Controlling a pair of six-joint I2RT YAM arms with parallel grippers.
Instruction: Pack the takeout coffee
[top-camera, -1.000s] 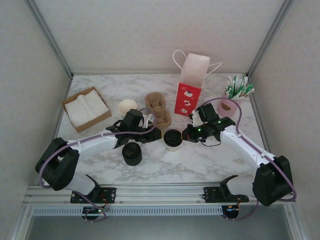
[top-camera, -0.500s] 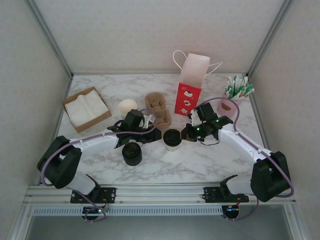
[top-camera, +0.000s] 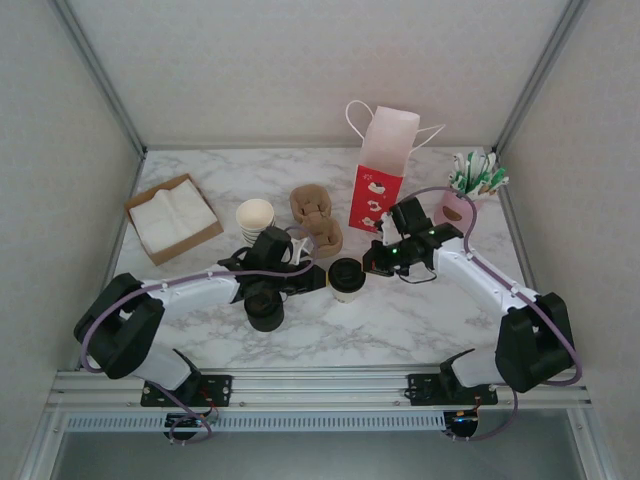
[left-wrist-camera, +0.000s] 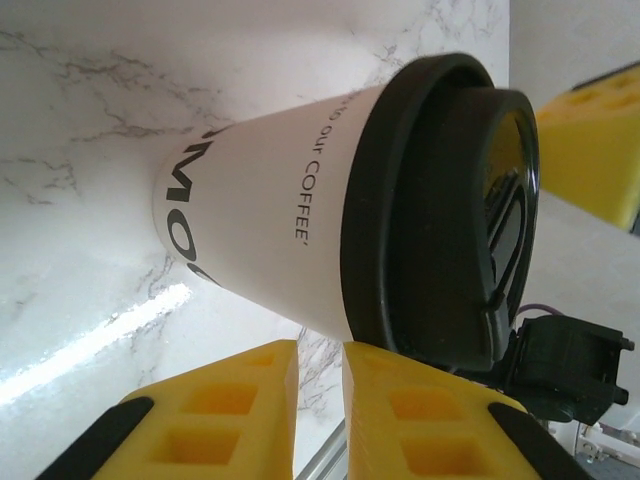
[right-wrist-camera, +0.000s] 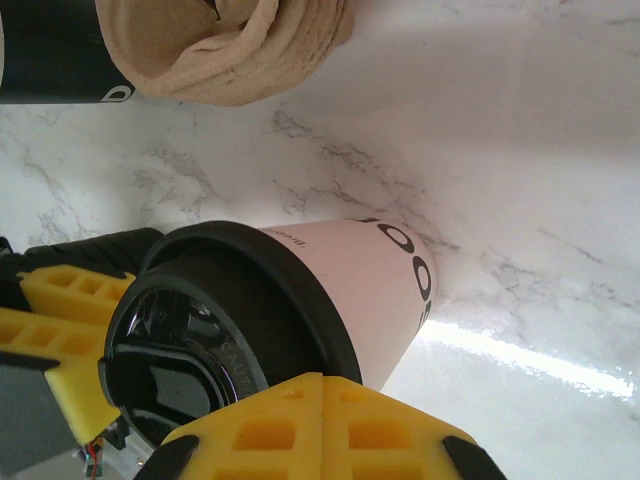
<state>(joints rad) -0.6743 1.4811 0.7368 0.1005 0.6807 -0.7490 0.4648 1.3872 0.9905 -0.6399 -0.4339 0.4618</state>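
The cup (top-camera: 346, 279) stands upright on the counter (top-camera: 420, 320), lid up, squarely between your two pincers. The left pincer (top-camera: 318, 276) sits just beside its left flank, narrowed to a slit and empty. The right pincer (top-camera: 371, 263), fingers pressed together, sits just beside its right flank. Both arms reach in low, equally near.

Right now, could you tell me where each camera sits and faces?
Top external: above and behind the arms, looking down on the table; both arms show, left gripper and right gripper flanking the coffee.
Left wrist: on that wrist, looking past its yellow fingers at the coffee's side.
Right wrist: likewise, from the opposite side, over its yellow fingers.
Shared: all see the coffee.
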